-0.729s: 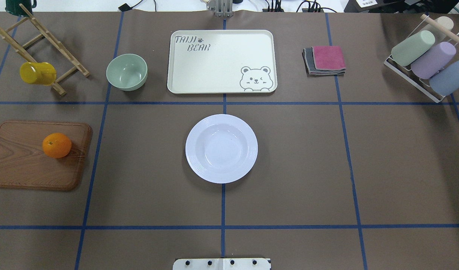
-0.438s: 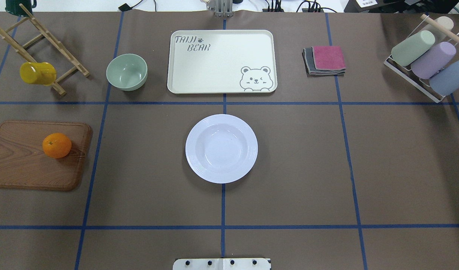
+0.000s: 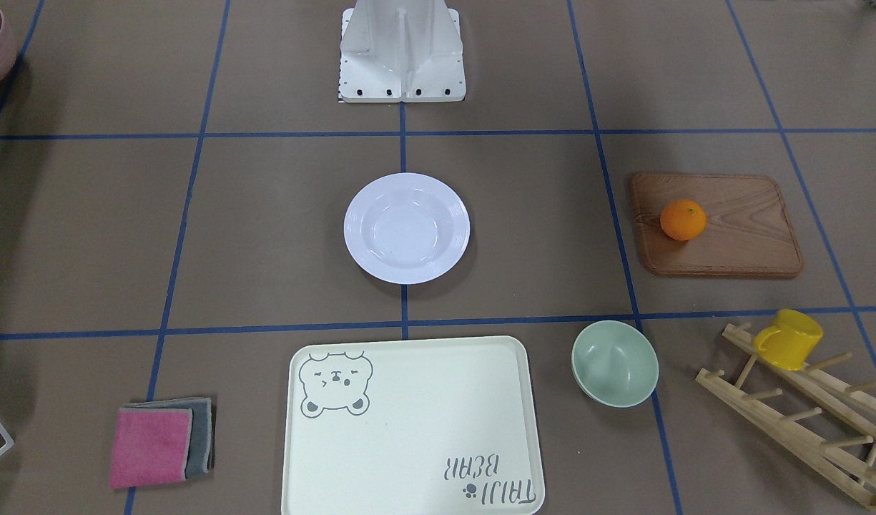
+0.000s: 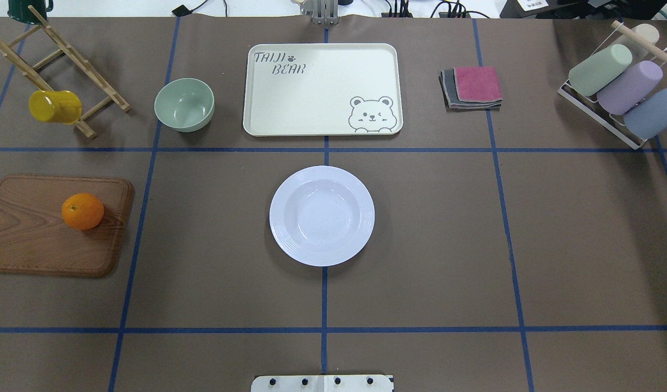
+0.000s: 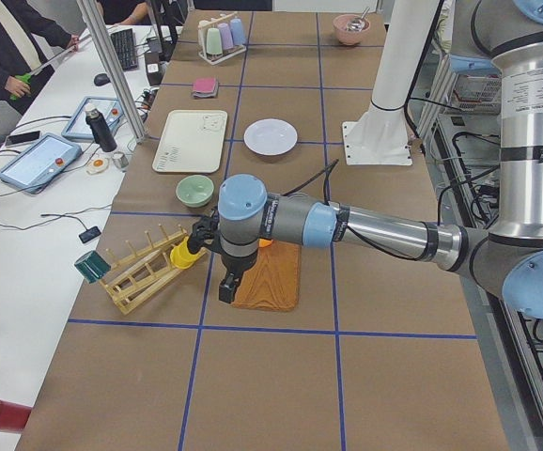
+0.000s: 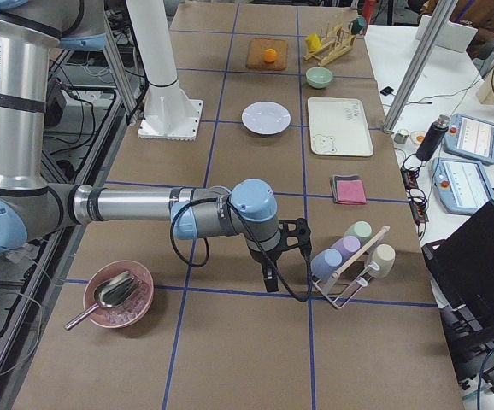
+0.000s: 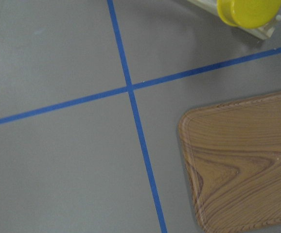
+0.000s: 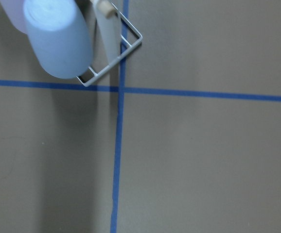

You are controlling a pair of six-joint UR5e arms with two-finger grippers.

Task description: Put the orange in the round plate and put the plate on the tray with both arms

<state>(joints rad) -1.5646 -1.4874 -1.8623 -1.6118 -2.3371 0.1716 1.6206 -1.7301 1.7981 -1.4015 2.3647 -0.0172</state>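
Observation:
The orange (image 4: 83, 210) rests on a brown wooden board (image 4: 34, 245) at the table's left. The white round plate (image 4: 322, 215) lies empty at the table's middle. Behind it is the cream tray (image 4: 322, 90) with the bear drawing, also empty. My left gripper (image 5: 225, 293) shows only in the exterior left view, hanging over the board's outer edge, away from the orange; it is open. My right gripper (image 6: 268, 280) shows only in the exterior right view, low beside the cup rack; it is open too. No fingers appear in either wrist view.
A pale-green bowl (image 4: 184, 104) stands left of the tray. A wooden peg rack (image 4: 66, 54) holds a yellow mug (image 4: 54, 106) at the far left. Folded cloths (image 4: 472, 87) and a wire rack of pastel cups (image 4: 619, 87) are to the right. A pink bowl (image 6: 119, 295) sits near the right arm.

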